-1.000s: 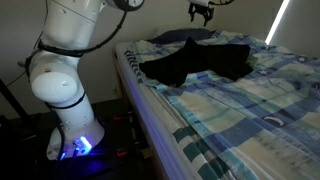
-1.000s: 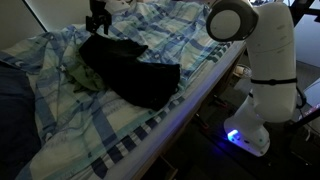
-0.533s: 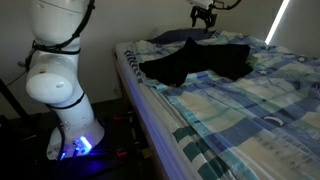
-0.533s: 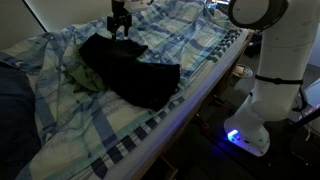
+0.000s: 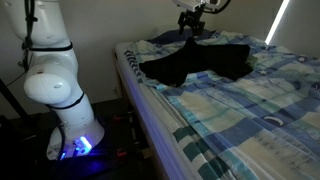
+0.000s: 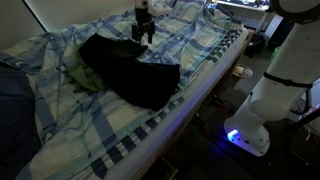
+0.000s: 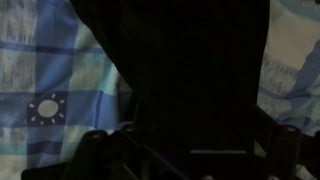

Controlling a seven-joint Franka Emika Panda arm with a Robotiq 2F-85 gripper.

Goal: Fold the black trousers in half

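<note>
The black trousers (image 5: 195, 62) lie spread and rumpled across the far end of the bed, also seen in an exterior view (image 6: 130, 72). My gripper (image 5: 190, 24) hangs just above one end of them, also visible in an exterior view (image 6: 145, 32). In the wrist view black fabric (image 7: 180, 70) fills the middle. My dark fingers (image 7: 190, 150) stand wide apart at the bottom corners. The gripper is open with nothing held.
The blue-and-white plaid bedsheet (image 5: 250, 110) covers the bed and is wrinkled (image 6: 100, 125). A dark blue pillow (image 6: 12, 110) lies at one end. A green cloth (image 6: 85, 78) peeks out beside the trousers. The robot base (image 5: 60, 90) stands by the bed edge.
The arm has swung over the bed. The gripper has moved from beside the trousers' end to right above the black fabric and come lower.
</note>
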